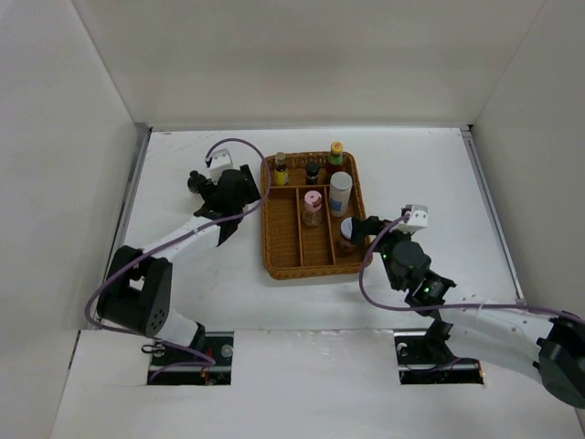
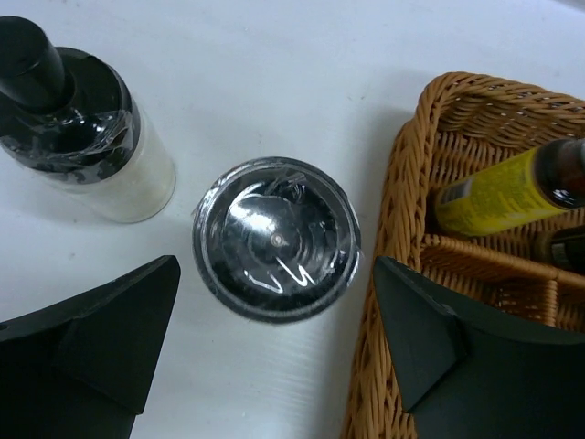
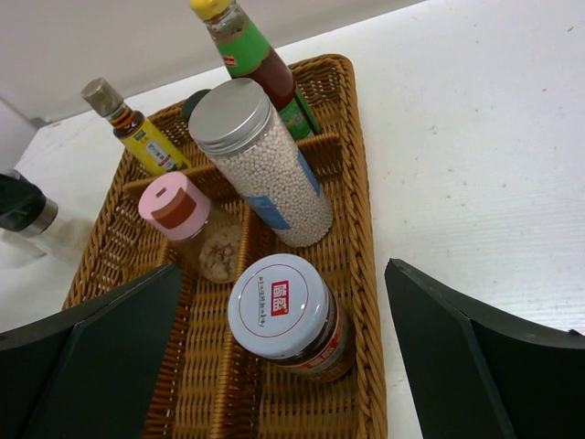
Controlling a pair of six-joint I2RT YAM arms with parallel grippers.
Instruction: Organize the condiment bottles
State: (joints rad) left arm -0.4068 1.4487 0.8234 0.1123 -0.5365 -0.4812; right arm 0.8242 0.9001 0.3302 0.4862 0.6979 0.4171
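A brown wicker tray (image 1: 283, 261) holds six condiments: a yellow-labelled bottle (image 3: 146, 137), a small dark bottle (image 1: 313, 171), a green yellow-capped bottle (image 3: 254, 53), a tall white silver-lidded cylinder (image 3: 265, 169), a pink-lidded jar (image 3: 183, 215) and a white-lidded glass jar (image 3: 285, 313). My right gripper (image 3: 283, 366) is open, short of the white-lidded jar and not touching it. My left gripper (image 2: 274, 338) is open above a black-capped bottle (image 2: 276, 240) standing on the table beside the tray's left wall (image 2: 398, 201). A second black-capped white bottle (image 2: 78, 128) stands further left.
The tray (image 3: 361, 274) is divided by wicker walls into a back row and three long lanes. White walls enclose the table on three sides. My left gripper's right finger (image 2: 439, 338) hangs over the tray's rim.
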